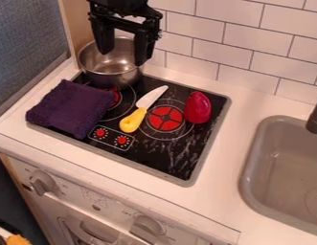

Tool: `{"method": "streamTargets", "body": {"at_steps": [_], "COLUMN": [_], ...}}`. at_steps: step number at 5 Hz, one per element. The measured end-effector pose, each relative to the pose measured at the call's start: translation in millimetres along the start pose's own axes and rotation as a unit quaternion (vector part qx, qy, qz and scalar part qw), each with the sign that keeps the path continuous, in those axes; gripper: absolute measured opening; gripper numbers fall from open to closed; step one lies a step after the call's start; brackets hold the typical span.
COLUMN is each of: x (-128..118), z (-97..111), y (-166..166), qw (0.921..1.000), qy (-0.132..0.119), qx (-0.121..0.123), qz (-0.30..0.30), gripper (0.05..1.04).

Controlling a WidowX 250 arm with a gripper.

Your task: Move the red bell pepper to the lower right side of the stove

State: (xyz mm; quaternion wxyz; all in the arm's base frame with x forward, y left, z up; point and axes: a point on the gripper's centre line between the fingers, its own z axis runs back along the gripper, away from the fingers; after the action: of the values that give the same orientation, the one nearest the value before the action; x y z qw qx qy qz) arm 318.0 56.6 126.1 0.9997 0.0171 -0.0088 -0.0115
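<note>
Cloth (pixel 71 108) left, pepper (pixel 198 107) right (knife (pixel 140 112) between)

arm (pixel 119 5): cut by top edge | pot (pixel 109 72): partly behind pincer (pixel 123 57) | sink (pixel 248 165), faucet (pixel 315 119): cut by right edge

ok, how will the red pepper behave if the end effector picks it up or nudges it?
The pepper looks like a smooth toy, so probably stiff and light, though its weight is a guess. Its rounded, shiny skin could slip under an off-centre pinch. A nudge may rock or roll it across the flat stove.
</note>
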Motion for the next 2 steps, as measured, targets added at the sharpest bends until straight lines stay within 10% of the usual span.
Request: {"method": "streamTargets", "body": {"at_steps": [1,2], "x": [0,16], "z": [-11,-18], "y": [-1,-23], "qw": [0.9999,0.9993], "qy": [0.013,-0.035], "qx": [-0.004,-0.003], "qz": [0.003,-0.01], "gripper": [1.0,1.001]}}
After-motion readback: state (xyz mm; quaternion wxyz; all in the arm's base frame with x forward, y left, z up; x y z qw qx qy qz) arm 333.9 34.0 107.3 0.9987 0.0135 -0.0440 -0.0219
